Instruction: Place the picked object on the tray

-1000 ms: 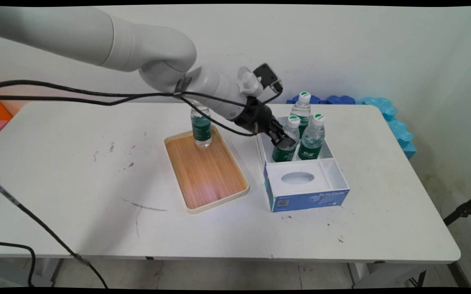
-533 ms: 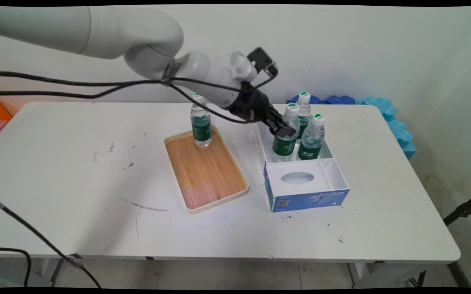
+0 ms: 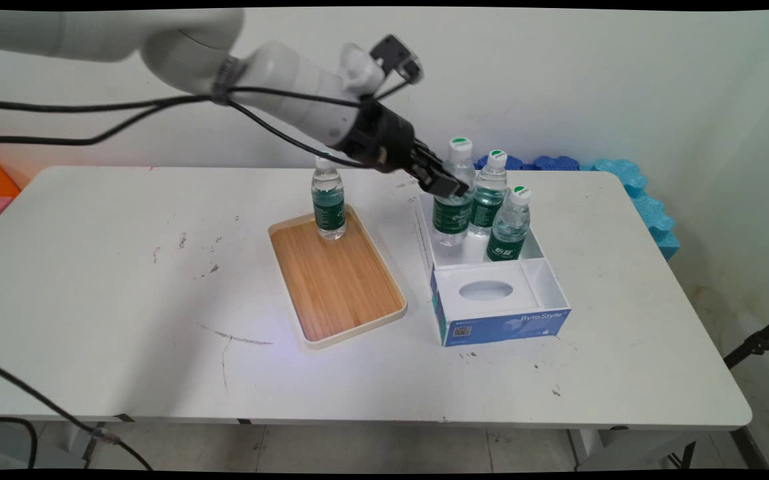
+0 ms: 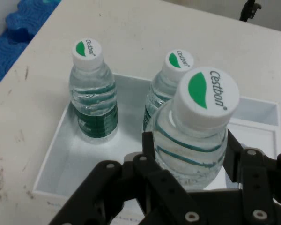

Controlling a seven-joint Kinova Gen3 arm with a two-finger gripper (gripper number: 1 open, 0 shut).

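1. Well to the gripper's left in the main view, a single bottle [image 3: 328,204] stood upright at the far end of a wooden tray [image 3: 337,279] with a pale rim. The rim would have kept it from sliding off, and the rest of the tray lay bare.
2. The gripper [image 3: 449,187] was clamped on the held bottle [image 3: 454,193], one finger [image 4: 151,149] on either side of the shoulder just under the cap. That grip seemed chosen to keep the bottle upright and to leave its lower body clear of the box wall.
3. The held bottle hung above the back compartment of the white and blue box [image 3: 499,321] with its base near the level of the box rim — whether it was touching anything below could not be told.
4. It was a small clear water bottle with a white cap bearing a green leaf mark and the word Cestbon, a green label round its middle, and ribbed plastic at the shoulder; it looked full.
5. Just right of the gripper, two more bottles of the same kind stood in that compartment — the rear bottle [image 3: 490,192] and the right bottle [image 3: 510,223] — standing apart with a clear gap between them.
6. Nearer the camera than the gripper, the box's front part was a white insert with an oval hollow [image 3: 486,291] in it.
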